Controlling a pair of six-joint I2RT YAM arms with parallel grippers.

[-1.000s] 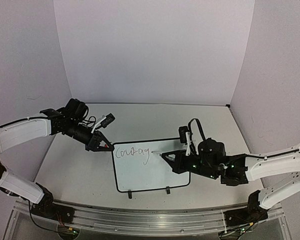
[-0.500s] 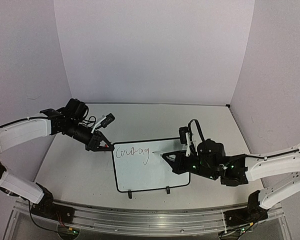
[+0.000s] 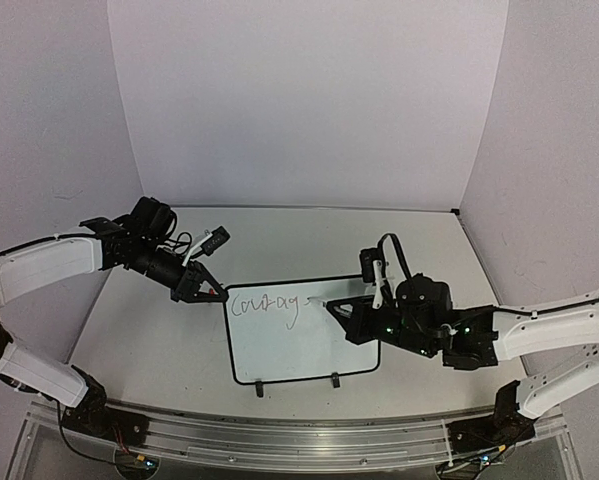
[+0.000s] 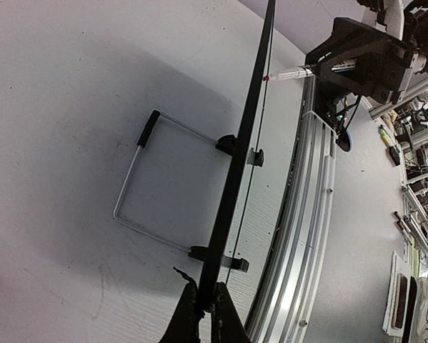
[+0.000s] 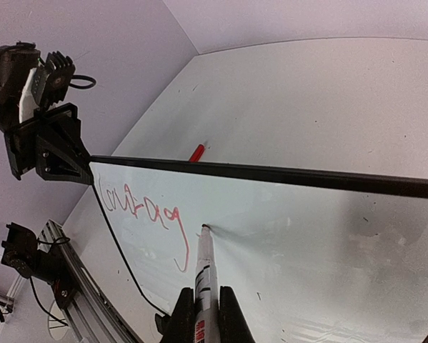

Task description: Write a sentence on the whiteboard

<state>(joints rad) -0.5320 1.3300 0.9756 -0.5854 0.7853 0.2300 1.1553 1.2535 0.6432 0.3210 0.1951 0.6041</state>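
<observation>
The whiteboard [image 3: 304,345] lies mid-table with two black clips on its near edge. The sentence [image 3: 264,304] reads "Courag" on one line at the top left; it looks red in the right wrist view [image 5: 143,209]. My left gripper [image 3: 211,292] is shut on the whiteboard's far left corner, pinching its black edge [image 4: 241,146] in the left wrist view [image 4: 205,309]. My right gripper [image 3: 344,312] is shut on a white marker [image 5: 203,266], whose tip touches the board [image 5: 321,236] just right of the "g".
A small red object [image 5: 197,152] lies on the table behind the board's far edge. A wire stand [image 4: 136,193] sits under the board. An aluminium rail [image 3: 299,440] runs along the table's near edge. Walls close in the back and sides.
My right gripper has shifted the marker tip slightly up and to the right of the "g", leaving a short stroke. The left arm has not moved.
</observation>
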